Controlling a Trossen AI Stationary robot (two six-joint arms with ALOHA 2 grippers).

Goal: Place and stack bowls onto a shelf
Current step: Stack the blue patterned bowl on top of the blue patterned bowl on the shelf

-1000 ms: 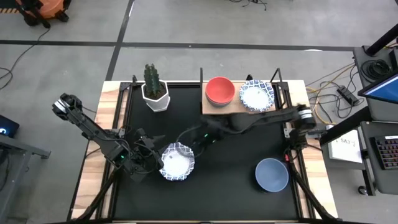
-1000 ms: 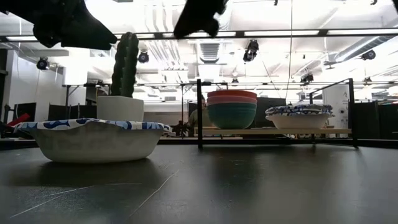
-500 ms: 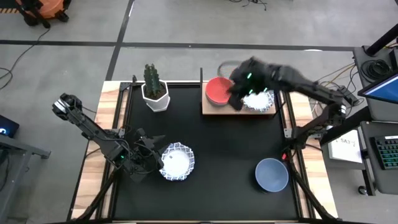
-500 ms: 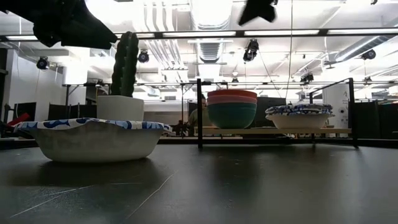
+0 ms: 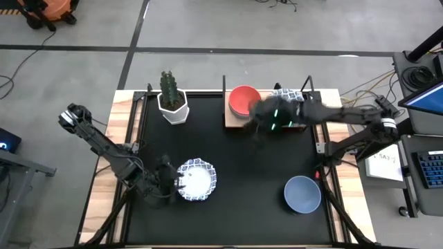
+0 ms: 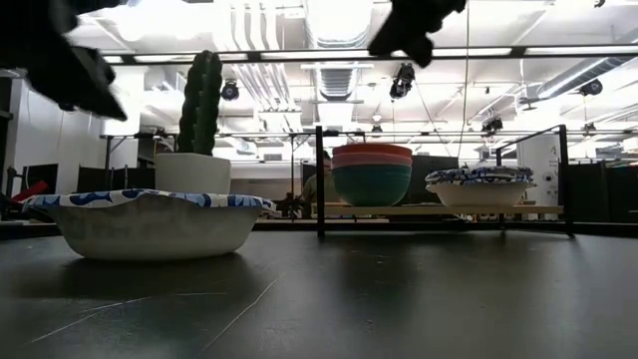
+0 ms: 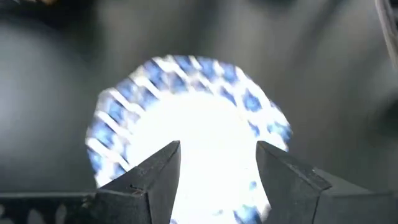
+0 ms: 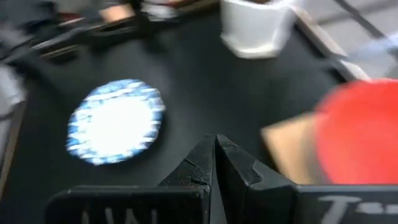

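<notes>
The large black tabletop (image 5: pixel 242 180) carries everything here, and at its far edge stands the small light-wood shelf with thin black upright posts (image 5: pixel 239 120), already holding a stack of plain round bowls with the red one on top (image 5: pixel 243 100) and, beside it, a stack of white bowls with blue patterned scalloped rims (image 6: pixel 478 187), mostly hidden under the right arm in the high view. Two bowls are not yet shelved: a plain blue round bowl (image 5: pixel 302 194) near the front right, and a white bowl with a blue scalloped rim (image 5: pixel 196 180) at the front left. A white faceted pot with a green cactus (image 5: pixel 172 104) stands at the far left and is no part of the job. The step in hand appears to be the pickup of the front-left patterned bowl: the left pincer (image 7: pixel 217 165) hangs over it with its fingers spread, one finger seeming to sit above the bowl's inside. To do this well, it should probably come straight down so the rim passes between the fingers, close on the near wall, and lift level so the bowl does not tip. The right pincer (image 8: pixel 215 158), fingers pressed together and carrying nothing, sits above the tabletop just in front of the shelf; it would do best to keep clear of the carry path.
</notes>
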